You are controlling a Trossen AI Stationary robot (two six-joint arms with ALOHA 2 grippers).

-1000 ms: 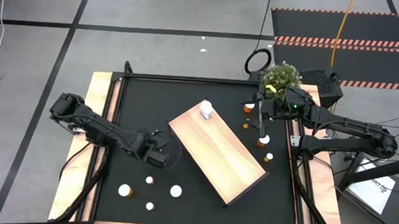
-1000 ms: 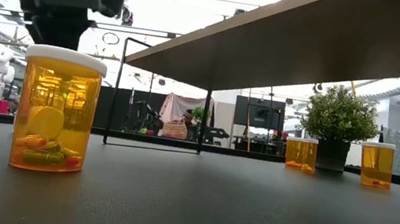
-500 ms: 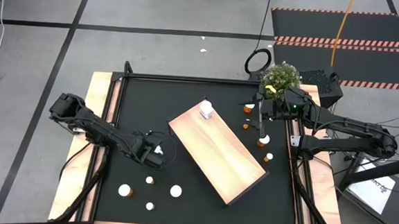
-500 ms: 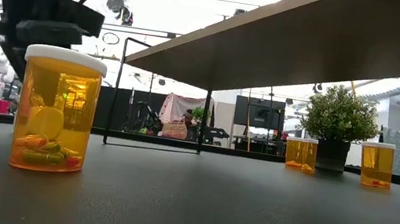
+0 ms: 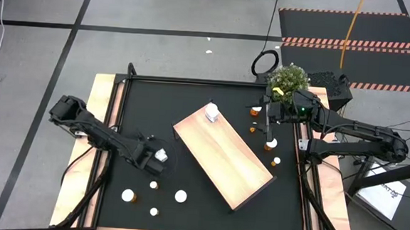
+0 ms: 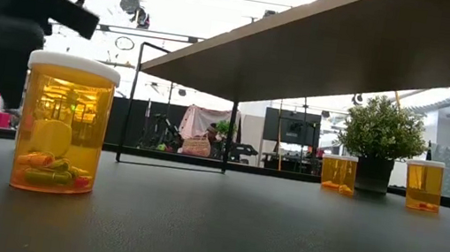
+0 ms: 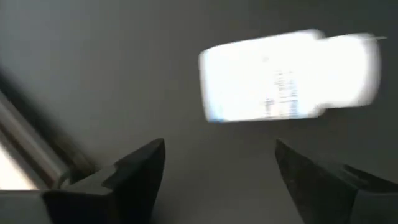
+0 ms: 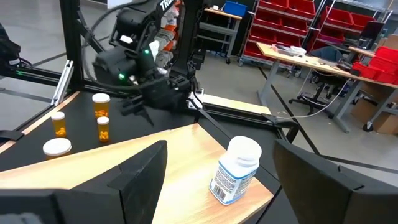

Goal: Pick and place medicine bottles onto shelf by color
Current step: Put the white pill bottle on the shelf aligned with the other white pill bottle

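Observation:
The pale wood shelf (image 5: 222,157) stands slantwise mid-table, raised on thin black legs (image 6: 230,136). One white bottle (image 5: 211,114) stands on its far corner, also seen in the right wrist view as white bottle (image 8: 235,169). Another white bottle (image 5: 161,154) lies on its side on the black mat; my left gripper (image 5: 150,160) is open just left of it, the bottle (image 7: 289,74) ahead of its fingers and apart from them. My right gripper (image 5: 267,122) hangs open over the far right among orange bottles (image 5: 270,142). Several more orange bottles (image 5: 154,185) stand near left.
A potted plant (image 5: 288,79) stands at the far right corner. White-capped orange bottles (image 5: 180,196) dot the near left mat, one close to the low camera (image 6: 64,124). A black frame rims the mat, with bare mat between the shelf and the left arm.
My left gripper has drawn back toward the table's left edge and a little nearer. The white bottle lying on the mat, hidden under the gripper a second ago, now shows beside it and stays where it is.

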